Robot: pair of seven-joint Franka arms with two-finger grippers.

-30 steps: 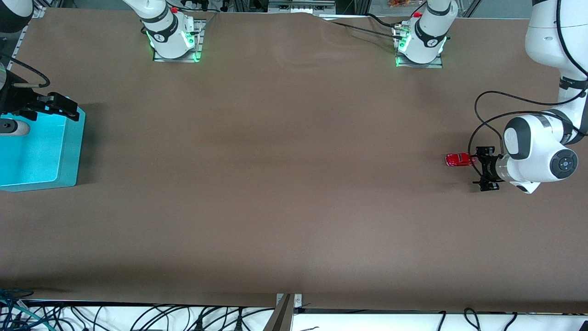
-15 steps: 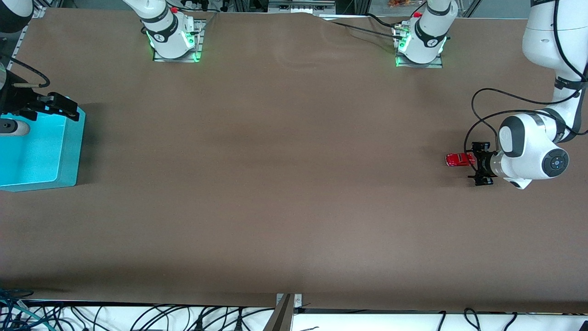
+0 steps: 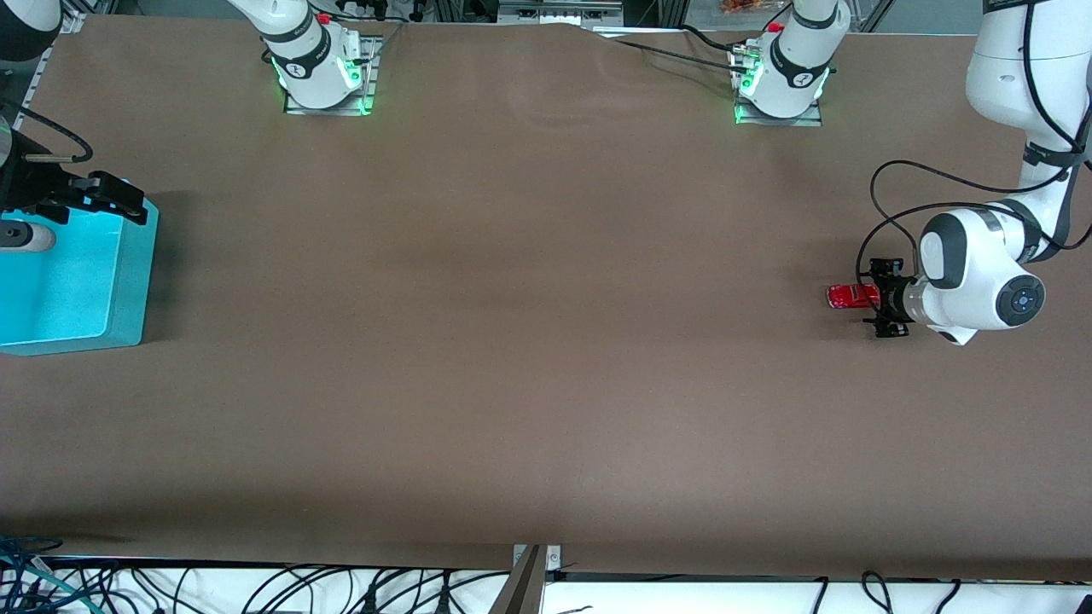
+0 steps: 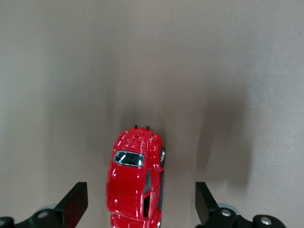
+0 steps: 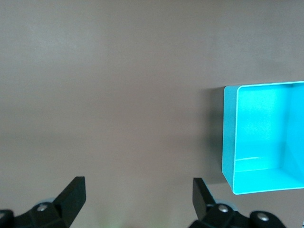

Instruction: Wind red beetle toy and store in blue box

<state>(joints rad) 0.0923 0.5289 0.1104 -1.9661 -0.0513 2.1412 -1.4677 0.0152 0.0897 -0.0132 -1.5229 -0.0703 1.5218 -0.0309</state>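
Turquoise blue box [image 3: 60, 281] holds nothing visible; red beetle toy [image 3: 850, 296] on table [image 3: 512, 341].

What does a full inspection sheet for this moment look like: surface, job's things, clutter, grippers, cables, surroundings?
Surface: brown table, bare across the middle.
Job's things: red beetle toy on the table at the left arm's end; blue box at the right arm's end, nothing seen inside the part in view.
Clutter: nothing seen.
Grippers: left gripper low at the toy, fingers on either side with gaps, not gripping. Right gripper open, waiting by the box.
Cables: black cable looping off the left arm; more along the table's edge.
Surroundings: arm bases lit green.
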